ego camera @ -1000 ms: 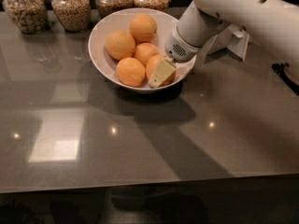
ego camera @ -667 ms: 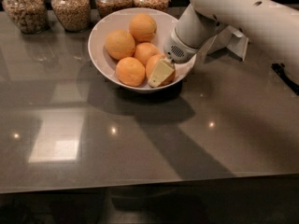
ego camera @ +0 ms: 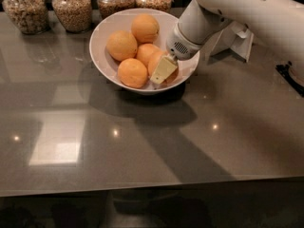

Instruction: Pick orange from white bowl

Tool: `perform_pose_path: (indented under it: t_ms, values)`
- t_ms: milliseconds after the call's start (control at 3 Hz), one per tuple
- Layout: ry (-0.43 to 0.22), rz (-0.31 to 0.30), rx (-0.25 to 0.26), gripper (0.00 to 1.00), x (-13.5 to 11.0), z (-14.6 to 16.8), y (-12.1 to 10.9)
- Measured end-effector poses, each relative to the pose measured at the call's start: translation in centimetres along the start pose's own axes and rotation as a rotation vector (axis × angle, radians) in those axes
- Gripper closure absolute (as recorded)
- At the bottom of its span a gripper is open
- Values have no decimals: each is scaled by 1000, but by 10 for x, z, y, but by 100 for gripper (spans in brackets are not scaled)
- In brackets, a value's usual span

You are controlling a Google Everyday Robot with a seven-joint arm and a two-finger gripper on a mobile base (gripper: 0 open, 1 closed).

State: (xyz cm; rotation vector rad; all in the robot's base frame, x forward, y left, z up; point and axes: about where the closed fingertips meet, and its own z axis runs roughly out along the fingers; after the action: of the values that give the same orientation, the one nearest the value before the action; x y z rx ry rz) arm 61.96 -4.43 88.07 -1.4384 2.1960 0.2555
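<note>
The white bowl (ego camera: 102, 37) stands on the grey table near the back, holding five oranges. One orange (ego camera: 145, 27) lies at the back, one (ego camera: 121, 45) at the left, one (ego camera: 132, 72) at the front and one (ego camera: 145, 52) in the middle. The fifth orange (ego camera: 156, 61) lies at the front right, partly hidden by my gripper. My gripper (ego camera: 164, 69) reaches down into the bowl from the right on the white arm (ego camera: 228, 8) and sits right against this orange, low inside the bowl.
Several glass jars of grains line the back edge, among them one (ego camera: 26, 8) at the left and one (ego camera: 72, 6) beside it. A white angular object (ego camera: 237, 39) stands behind the arm at the right. A dark object (ego camera: 290, 75) lies at the right edge.
Almost nothing. The arm has shifted very slightly; my gripper stays at the same front-right orange in the bowl, and the other oranges have not moved.
</note>
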Motion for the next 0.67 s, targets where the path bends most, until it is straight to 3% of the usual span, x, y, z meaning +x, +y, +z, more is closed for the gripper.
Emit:
perform_pose_path:
  t_ms: [333,667]
  values:
    - [-24,-39,17,100,-12,-21,2]
    - [-54,-86,44,100,-24,-51,8]
